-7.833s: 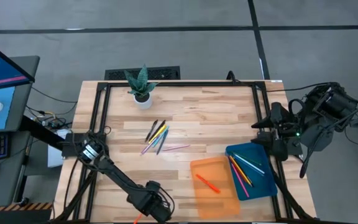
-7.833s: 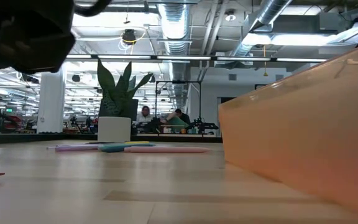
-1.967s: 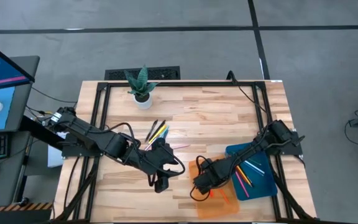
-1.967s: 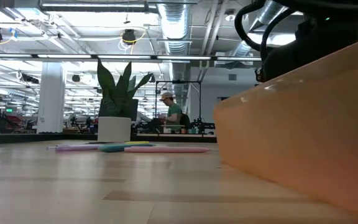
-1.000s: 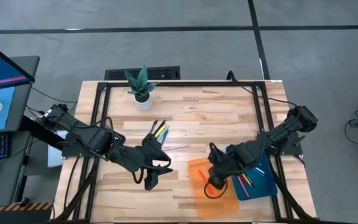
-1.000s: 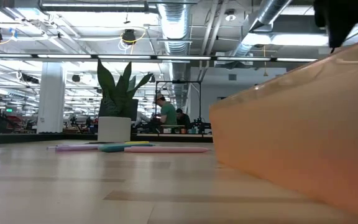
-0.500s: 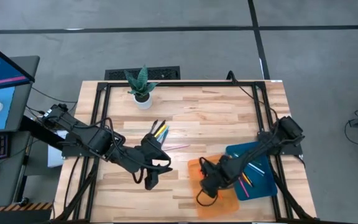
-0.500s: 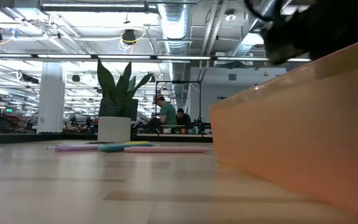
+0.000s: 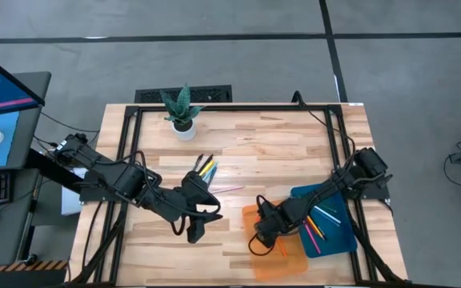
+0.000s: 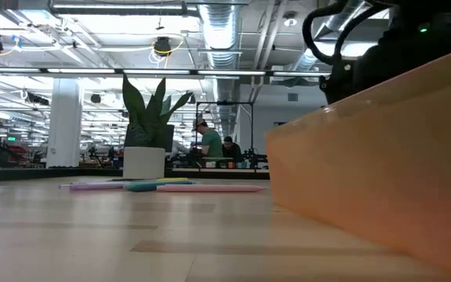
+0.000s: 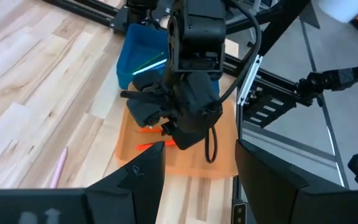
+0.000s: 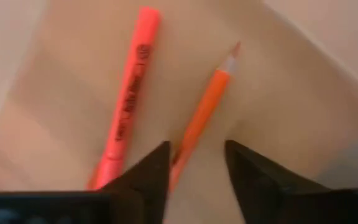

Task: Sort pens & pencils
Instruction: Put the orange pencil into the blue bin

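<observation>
My right gripper [image 9: 256, 234] is low over the flat orange tray [image 9: 291, 258], fingers open. In the right wrist view an orange pencil [image 12: 202, 112] lies on the tray floor between the open fingers [image 12: 197, 146], and a red pen [image 12: 128, 102] lies beside it. The blue tray [image 9: 310, 196] holds several pens [image 9: 318, 220]. A loose pile of pens and pencils [image 9: 202, 170] and a pink pencil [image 9: 229, 190] lie on the table. My left gripper [image 9: 192, 234] hangs open and empty over the bare table, left of the orange tray. My right gripper stands astride the orange pencil's middle from above, fingers pointing down. The gap is wider than the pencil, which lies flat on the tray floor. I cannot tell whether one finger [image 12: 148, 177] touches it.
A small potted plant [image 9: 181, 112] stands at the table's far left. The black frame rails [image 9: 126, 160] run along the table's edges. The orange tray wall [image 10: 382, 172] fills the low view's right side. People show in the room behind the table.
My right gripper has gone down and a little toward the table's left edge, over the orange tray's left part. My left arm has risen and moved sideways.
</observation>
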`<action>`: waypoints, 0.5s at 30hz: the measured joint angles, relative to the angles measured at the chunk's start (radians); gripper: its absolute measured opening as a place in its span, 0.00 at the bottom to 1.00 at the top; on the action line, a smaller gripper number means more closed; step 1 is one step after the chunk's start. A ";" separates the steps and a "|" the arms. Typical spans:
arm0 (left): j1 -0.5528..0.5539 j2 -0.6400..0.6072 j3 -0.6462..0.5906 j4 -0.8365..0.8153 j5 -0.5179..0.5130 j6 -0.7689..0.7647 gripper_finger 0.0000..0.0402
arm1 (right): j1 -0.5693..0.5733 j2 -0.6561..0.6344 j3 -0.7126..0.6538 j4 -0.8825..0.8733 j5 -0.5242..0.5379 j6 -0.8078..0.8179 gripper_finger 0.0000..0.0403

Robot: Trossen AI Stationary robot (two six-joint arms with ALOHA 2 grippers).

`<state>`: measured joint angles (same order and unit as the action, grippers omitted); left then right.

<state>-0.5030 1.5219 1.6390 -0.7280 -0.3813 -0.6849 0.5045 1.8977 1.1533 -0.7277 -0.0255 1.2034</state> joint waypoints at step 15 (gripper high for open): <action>0.014 0.000 0.000 -0.004 0.000 0.000 0.46 | -0.035 -0.028 -0.008 -0.018 -0.004 -0.017 0.02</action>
<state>-0.4889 1.5219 1.6390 -0.7319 -0.3817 -0.6849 0.4696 1.8701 1.1456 -0.7460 -0.0298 1.1863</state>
